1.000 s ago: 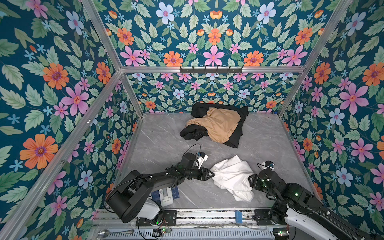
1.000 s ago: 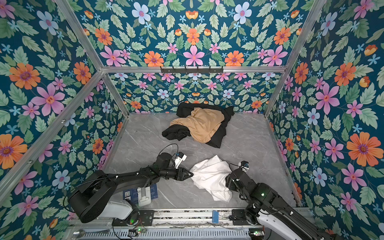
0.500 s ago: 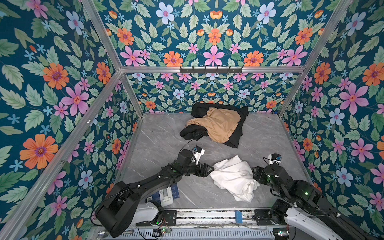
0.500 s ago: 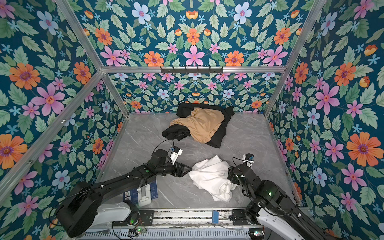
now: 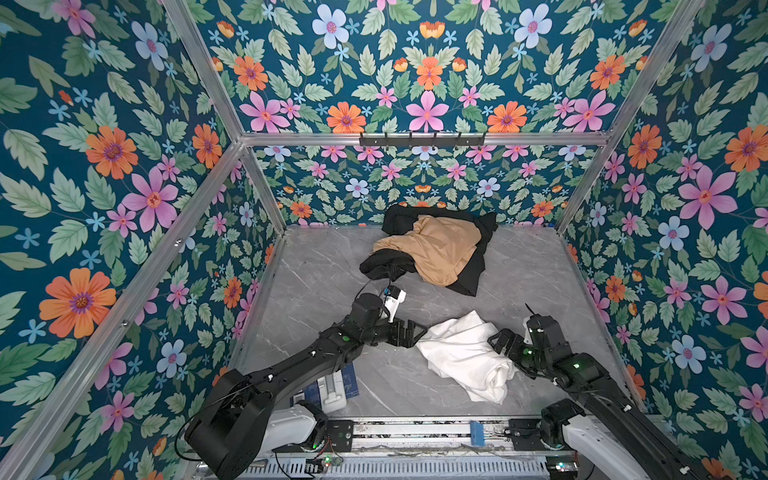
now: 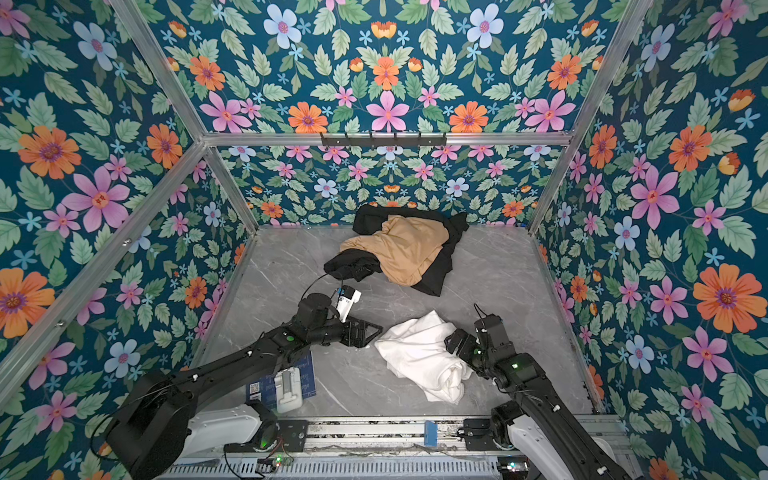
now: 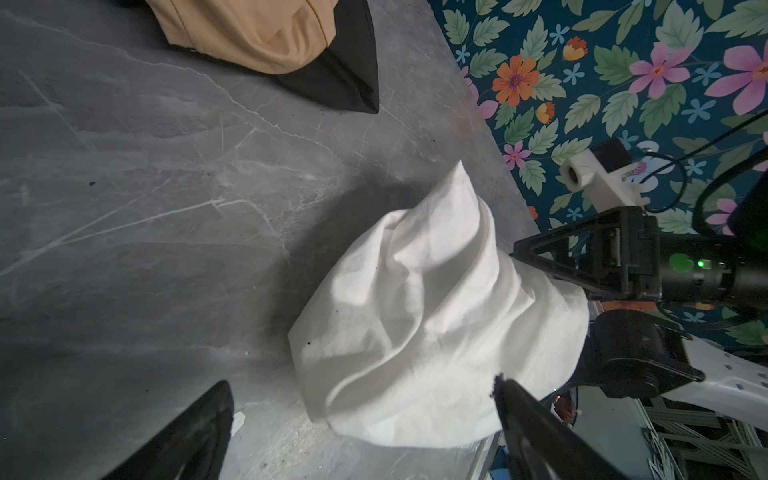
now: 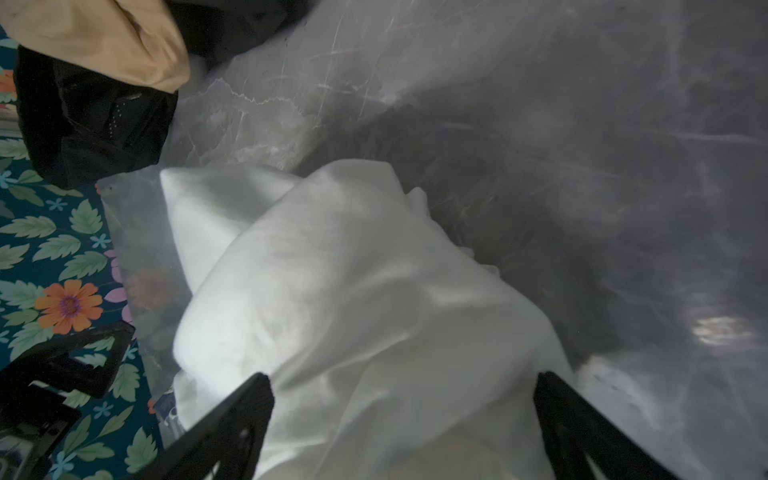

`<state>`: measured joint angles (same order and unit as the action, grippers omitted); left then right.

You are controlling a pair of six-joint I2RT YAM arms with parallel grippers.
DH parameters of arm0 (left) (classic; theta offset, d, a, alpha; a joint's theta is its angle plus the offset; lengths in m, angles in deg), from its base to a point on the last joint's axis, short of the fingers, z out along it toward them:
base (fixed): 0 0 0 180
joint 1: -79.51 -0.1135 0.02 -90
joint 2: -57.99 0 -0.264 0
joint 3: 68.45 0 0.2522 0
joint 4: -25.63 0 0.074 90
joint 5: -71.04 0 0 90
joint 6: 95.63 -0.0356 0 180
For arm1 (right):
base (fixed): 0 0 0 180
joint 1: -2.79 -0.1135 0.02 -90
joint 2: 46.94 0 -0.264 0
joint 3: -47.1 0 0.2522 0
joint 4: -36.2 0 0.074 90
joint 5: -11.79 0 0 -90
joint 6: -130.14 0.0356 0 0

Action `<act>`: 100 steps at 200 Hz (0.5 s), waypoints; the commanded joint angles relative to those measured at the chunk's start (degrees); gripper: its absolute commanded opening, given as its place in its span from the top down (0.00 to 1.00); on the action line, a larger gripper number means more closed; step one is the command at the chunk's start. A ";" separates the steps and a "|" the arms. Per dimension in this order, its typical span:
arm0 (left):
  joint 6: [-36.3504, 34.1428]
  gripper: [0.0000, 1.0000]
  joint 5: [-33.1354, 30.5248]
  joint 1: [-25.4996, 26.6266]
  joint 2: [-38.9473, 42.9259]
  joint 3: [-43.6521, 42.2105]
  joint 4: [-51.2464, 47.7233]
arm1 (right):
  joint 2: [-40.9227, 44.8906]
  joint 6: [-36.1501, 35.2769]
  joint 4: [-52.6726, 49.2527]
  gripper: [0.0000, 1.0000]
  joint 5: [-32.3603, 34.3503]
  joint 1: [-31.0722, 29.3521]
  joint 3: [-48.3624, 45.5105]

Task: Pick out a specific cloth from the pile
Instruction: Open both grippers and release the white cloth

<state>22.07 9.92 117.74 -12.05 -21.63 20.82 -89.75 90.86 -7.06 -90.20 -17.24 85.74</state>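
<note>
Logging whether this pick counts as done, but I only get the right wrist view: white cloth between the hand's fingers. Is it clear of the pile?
Observer: Yes. In both top views the cloth lies crumpled near the front of the table, apart from the pile at the back wall.
Operator: Is the left hand gripping it?
Observer: No. The left wrist view shows the left hand open, fingers spread wide, nothing pinched between them.

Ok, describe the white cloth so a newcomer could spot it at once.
On the grey table, look at the near edge, away from the pile by the back wall. Between the left gripper and right gripper lies the cloth: crumpled, plain white, the only fabric neither tan nor black.
</note>
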 commanded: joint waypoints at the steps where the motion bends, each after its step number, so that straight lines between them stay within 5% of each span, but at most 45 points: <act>1: -1.07 0.00 0.21 -0.38 -0.16 0.45 -0.03 | -3.21 -0.35 7.28 0.01 -5.40 0.08 -0.79; 100: -0.55 0.02 0.80 -1.27 -0.45 -0.01 1.95 | -15.52 -1.33 19.97 0.01 -11.22 -4.15 -0.02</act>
<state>21.90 10.38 116.65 -12.44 -21.66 21.26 -103.28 89.64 8.24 -100.51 -19.32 84.93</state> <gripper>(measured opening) 0.983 0.988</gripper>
